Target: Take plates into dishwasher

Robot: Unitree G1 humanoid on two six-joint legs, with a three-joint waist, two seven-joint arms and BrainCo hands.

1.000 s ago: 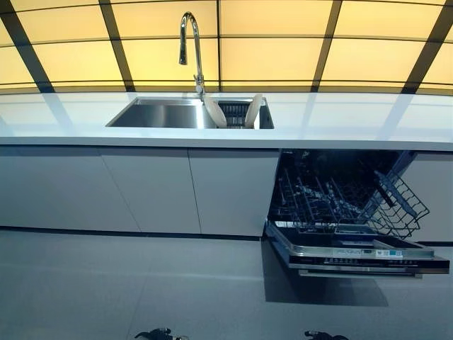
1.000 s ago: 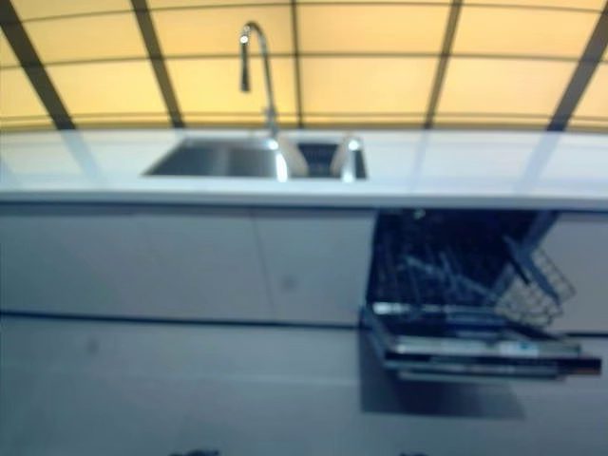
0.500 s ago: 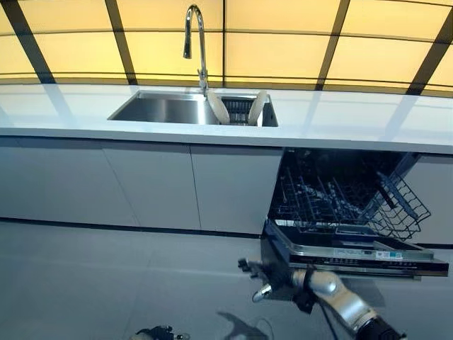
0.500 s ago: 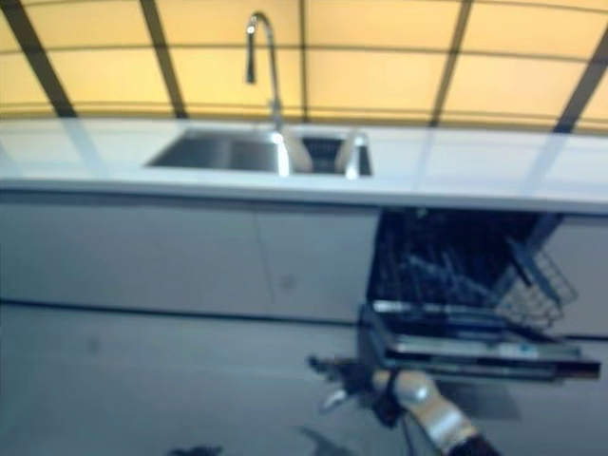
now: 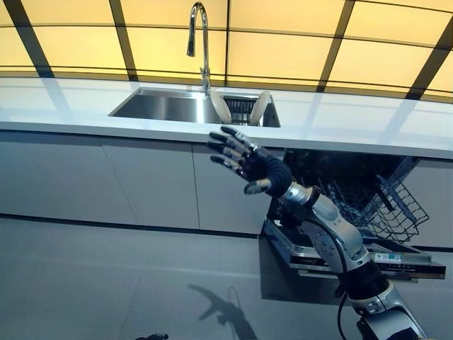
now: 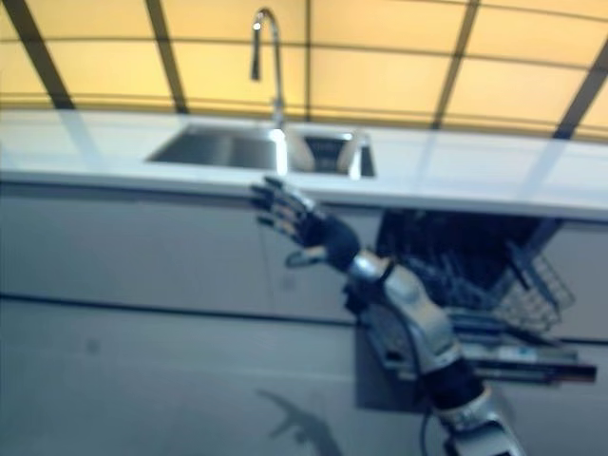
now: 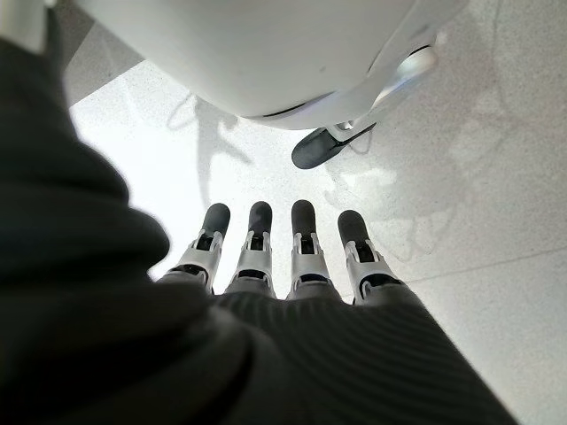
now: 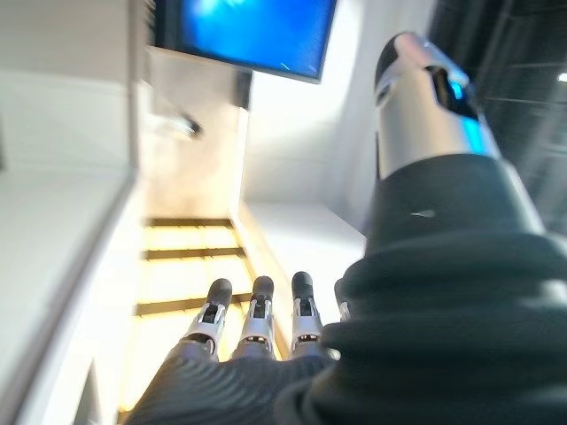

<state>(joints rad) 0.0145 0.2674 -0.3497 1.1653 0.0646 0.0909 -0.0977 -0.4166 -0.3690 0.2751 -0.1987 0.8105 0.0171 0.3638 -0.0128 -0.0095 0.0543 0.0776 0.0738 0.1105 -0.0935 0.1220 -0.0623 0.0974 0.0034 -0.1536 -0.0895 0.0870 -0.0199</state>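
Two pale plates point(image 5: 238, 108) stand on edge in a dark rack in the right-hand part of the steel sink point(image 5: 159, 110), one leaning left and one leaning right, just beside the base of the tall curved tap point(image 5: 199, 42). The sink is set into a long white counter point(image 5: 354, 127). Under the counter to the right, the dishwasher point(image 5: 354, 212) stands open, its door point(image 5: 368, 258) dropped down and its wire basket point(image 5: 382, 202) pulled partway out.

The right hand point(image 5: 244, 161) is raised in front of the cabinet fronts point(image 5: 148, 180), just below the counter edge and the plates, fingers spread wide and straight, holding nothing. The left hand point(image 7: 283, 257) shows in its own wrist view and just barely at the bottom edge of the left eye view, fingers straight and relaxed over the pale floor point(image 7: 496, 204), also empty.
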